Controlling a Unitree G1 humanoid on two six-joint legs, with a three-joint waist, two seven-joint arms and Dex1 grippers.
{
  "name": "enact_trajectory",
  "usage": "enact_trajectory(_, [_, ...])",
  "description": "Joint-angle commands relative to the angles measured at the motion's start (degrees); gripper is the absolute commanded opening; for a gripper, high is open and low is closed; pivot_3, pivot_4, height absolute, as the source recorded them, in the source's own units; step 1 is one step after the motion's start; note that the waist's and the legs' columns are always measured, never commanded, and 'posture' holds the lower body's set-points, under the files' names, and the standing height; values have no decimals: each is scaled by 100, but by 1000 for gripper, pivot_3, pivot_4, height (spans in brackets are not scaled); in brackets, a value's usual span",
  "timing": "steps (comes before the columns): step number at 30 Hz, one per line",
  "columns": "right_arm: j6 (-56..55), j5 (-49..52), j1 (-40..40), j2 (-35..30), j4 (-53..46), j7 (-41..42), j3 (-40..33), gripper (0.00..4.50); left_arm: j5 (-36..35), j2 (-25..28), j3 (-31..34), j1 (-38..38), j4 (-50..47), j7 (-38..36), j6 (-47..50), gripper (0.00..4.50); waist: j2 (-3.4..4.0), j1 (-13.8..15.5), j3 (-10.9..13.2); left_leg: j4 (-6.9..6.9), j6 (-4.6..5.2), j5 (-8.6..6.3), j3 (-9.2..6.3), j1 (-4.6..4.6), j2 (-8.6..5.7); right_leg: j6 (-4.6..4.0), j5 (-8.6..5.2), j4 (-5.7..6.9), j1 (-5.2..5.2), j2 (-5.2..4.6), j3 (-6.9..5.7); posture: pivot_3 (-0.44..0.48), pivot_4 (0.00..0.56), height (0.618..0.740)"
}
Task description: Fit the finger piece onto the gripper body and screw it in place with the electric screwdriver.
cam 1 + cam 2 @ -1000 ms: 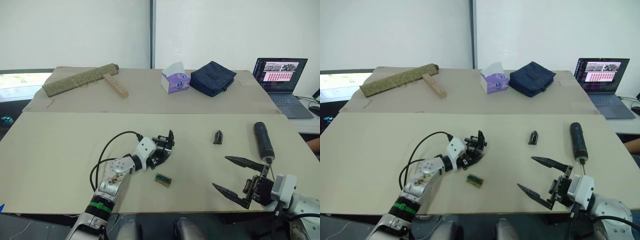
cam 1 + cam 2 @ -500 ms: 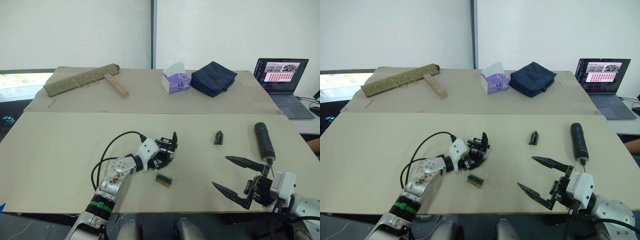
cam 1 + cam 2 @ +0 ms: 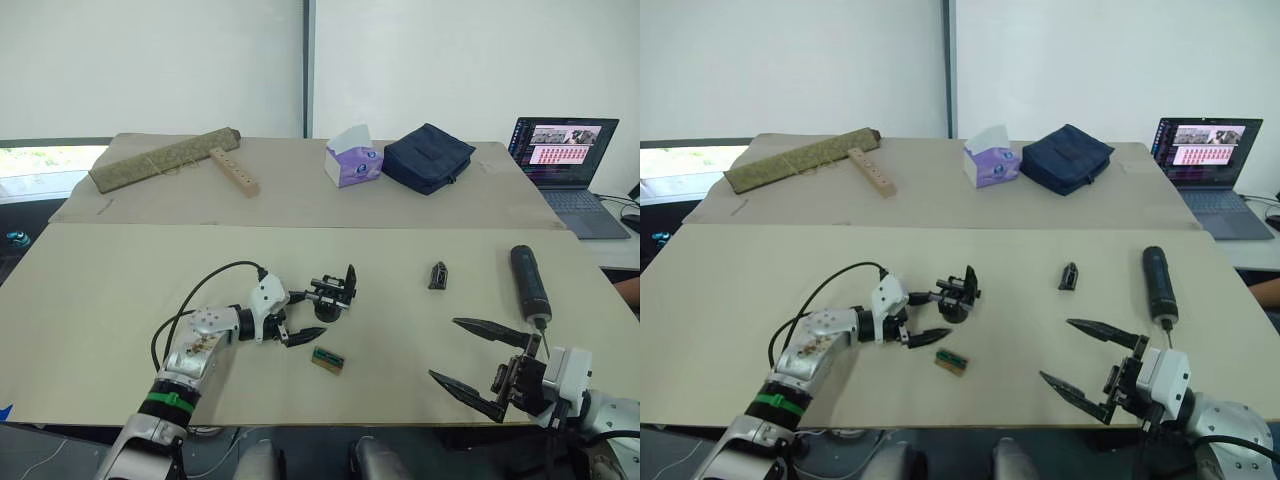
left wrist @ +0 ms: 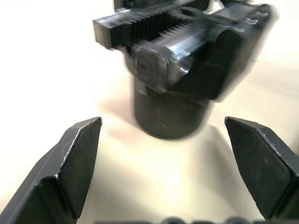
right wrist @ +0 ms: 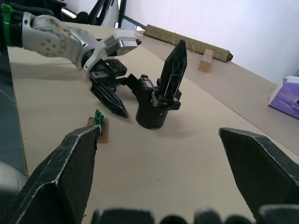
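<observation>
Backing away from the gripper body [image 3: 335,297], the left gripper [image 3: 305,316] has let go of it since a second ago; its two black fingers are now spread wide and hold nothing, one tip near the block's side and the other lying lower on the table [image 3: 120,290], toward the small green block [image 3: 326,360]. In the left wrist view the gripper body stands just ahead of the parted fingers [image 4: 74,163], apart from both, showing a round black base and a toothed rail across its top.

From where I stand, the gripper body sits upright on the pale table, left of centre, with one pointed black finger sticking up. The finger piece [image 3: 437,275] lies by itself further to the right, well apart from both arms. The electric screwdriver [image 3: 527,284] lies flat near the table's right edge, its thin bit pointing toward the near edge.

The right gripper [image 3: 488,364] hovers low over the near right corner, its fingers splayed wide and empty, with the screwdriver's bit just beyond its upper finger.

On the far table lie a rolled mat [image 3: 163,158], a wooden block with holes [image 3: 232,171], a tissue box [image 3: 351,158] and a dark blue bag [image 3: 427,157]. An open laptop [image 3: 562,163] stands at the far right.
</observation>
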Motion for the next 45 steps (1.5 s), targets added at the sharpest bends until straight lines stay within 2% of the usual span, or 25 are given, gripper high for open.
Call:
enact_trajectory(1, [-108,199,-114,-99,-19,111,-225,4500,153,-66,-89,-524,649,-315,-389,4444,0,10,0,0,0,0,0,0,-1,0,0,0,-1,0,0,0,150,740])
enact_trajectory(7, [-58,181,-237,-127,28,176,-256,4500,409,-455,-163,-1093,1803,-501,-1088,4444,-1,40,1,0,0,0,-2,-8,-4,2,0,-6,-1,0,0,0,150,740])
enact_trajectory(12, [-86,161,-73,-112,-30,174,-354,4500,391,-735,-103,-1333,2258,-747,-1352,4444,-1,59,0,0,0,0,-3,-7,-5,2,0,-4,0,0,0,0,150,740])
enact_trajectory(16, [-125,125,96,-56,-109,161,-377,4500,485,-746,-62,-1511,2626,-875,-1633,4444,-1,94,0,1,0,0,-4,-7,-6,3,0,-5,1,0,0,0,150,740])
enact_trajectory(21, [-185,95,124,-28,-39,181,-361,4500,251,-754,80,-1370,2487,-1281,-1715,2272,0,74,0,1,0,0,-4,-6,-5,3,0,-2,0,1,0,0,150,740])
enact_trajectory(25, [-252,21,89,34,53,190,-291,4500,134,-806,387,-981,1773,-696,-1627,2276,0,56,1,1,0,0,-5,-9,-4,4,-1,-3,-2,0,0,0,150,740])
enact_trajectory(29, [-304,-10,115,97,66,191,-239,4500,281,-776,533,-304,361,368,-869,2276,1,37,1,1,0,0,-9,-11,0,4,-1,-1,-5,0,0,0,150,740])
enact_trajectory(33, [-336,-34,122,154,93,208,-171,4500,536,-711,367,402,-986,1108,-49,2276,5,25,3,1,0,0,-10,-9,2,4,-1,3,-6,1,-1,0,150,740])
enact_trajectory(37, [-351,-49,53,175,132,232,-91,4500,853,-882,225,823,-1718,1921,576,2276,6,37,3,1,0,0,-8,-7,1,4,-1,2,-3,0,0,0,150,740])
enact_trajectory(41, [-332,-24,-18,146,181,245,-95,4500,876,-916,129,1041,-1959,2130,846,2276,7,62,3,1,0,0,-7,-6,0,4,-1,2,-2,-2,0,0,150,740])
enact_trajectory(43, [-324,-17,-32,133,188,254,-103,4500,831,-912,160,1049,-1960,2187,886,3333,7,62,3,1,0,0,-7,-5,0,3,-1,2,-3,-1,0,0,150,740])
enact_trajectory(45, [-308,-8,-51,112,191,264,-114,4500,810,-861,162,1015,-1908,2148,828,4134,7,61,3,1,0,0,-8,-5,0,3,-1,2,-3,0,0,0,150,740])
